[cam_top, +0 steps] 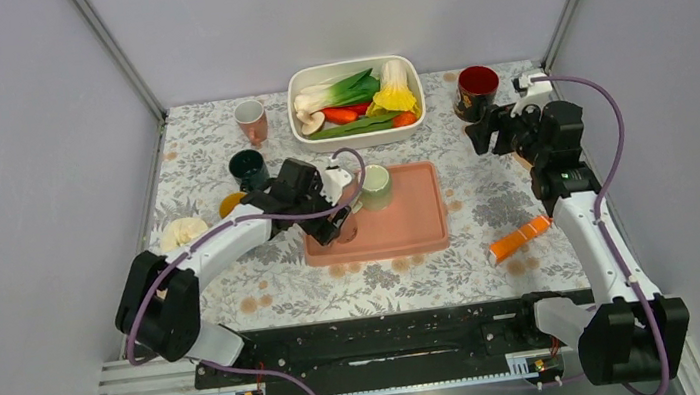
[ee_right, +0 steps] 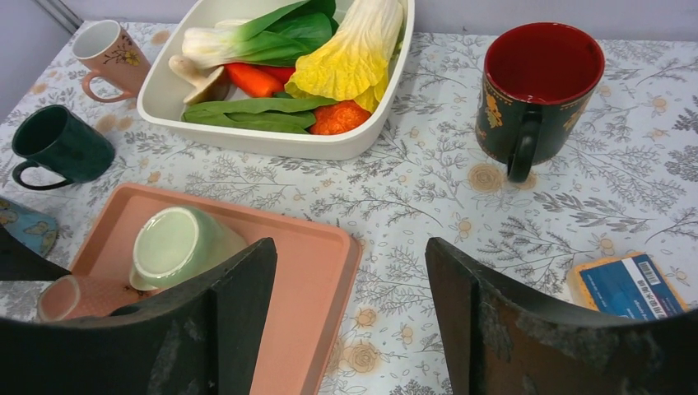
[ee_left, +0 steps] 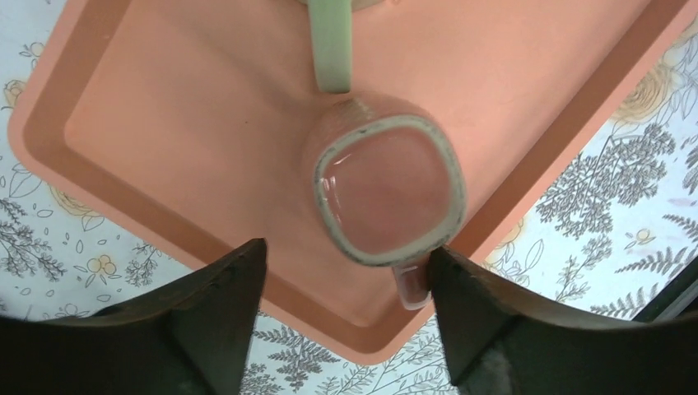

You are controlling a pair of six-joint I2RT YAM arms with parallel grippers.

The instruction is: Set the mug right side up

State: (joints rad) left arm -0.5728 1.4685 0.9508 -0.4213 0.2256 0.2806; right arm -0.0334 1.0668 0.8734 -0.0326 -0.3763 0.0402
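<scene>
A pink mug point(ee_left: 387, 193) stands upside down on the salmon tray point(ee_left: 165, 132), its squarish foot ring facing up. Its handle point(ee_left: 411, 284) points toward my left gripper's right finger. My left gripper point(ee_left: 347, 251) is open and hangs just over the mug, with the fingers on either side of it and not closed on it. In the top view the gripper point(cam_top: 341, 217) covers most of the pink mug point(cam_top: 347, 228). A green mug point(cam_top: 375, 186) also stands upside down on the tray point(cam_top: 409, 220). My right gripper point(cam_top: 493, 136) is open and empty, off to the right.
A white dish of vegetables point(cam_top: 355, 101) stands at the back. A red-lined dark mug point(cam_top: 477, 91), a dark green mug point(cam_top: 248, 168) and a pink floral mug point(cam_top: 252, 121) stand upright. An orange packet point(cam_top: 520, 237) lies on the right. A pale vegetable point(cam_top: 184, 231) lies on the left.
</scene>
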